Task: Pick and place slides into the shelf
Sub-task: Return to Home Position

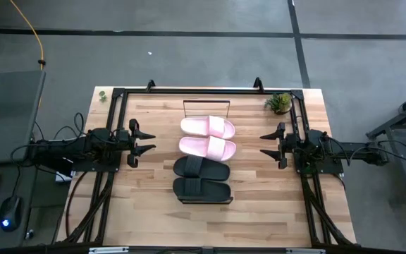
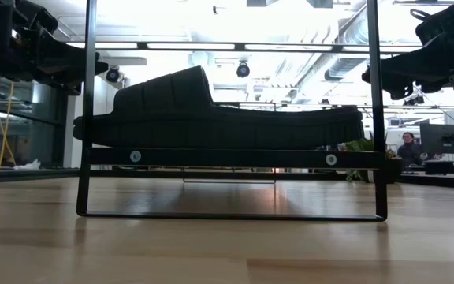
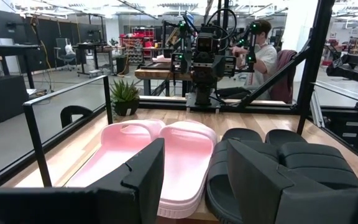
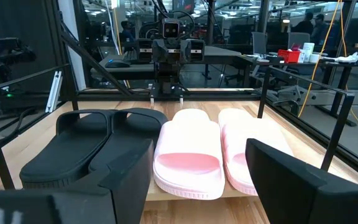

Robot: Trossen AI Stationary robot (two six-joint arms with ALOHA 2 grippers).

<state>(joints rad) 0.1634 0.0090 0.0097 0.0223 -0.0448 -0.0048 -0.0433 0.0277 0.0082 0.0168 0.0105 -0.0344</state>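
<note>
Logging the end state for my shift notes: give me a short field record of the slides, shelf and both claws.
pink slides: two, at the wire-frame end
black slides: two, at the other end
shelf: holds all four in one row
left claw: open, empty, left of the shelf
right claw: open, empty, right of the shelf

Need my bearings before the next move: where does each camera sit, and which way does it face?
High: overhead, straight down on the table; left gripper and right gripper, both open, flank the shelf.
Low: tabletop height, level through the shelf frame at a black slide; left arm and right arm in top corners.
Left wrist: past its own fingers, over the slides, toward the right arm.
Right wrist: mirrored, toward the left arm.
Shared: both wrist views show all four slides.
</note>
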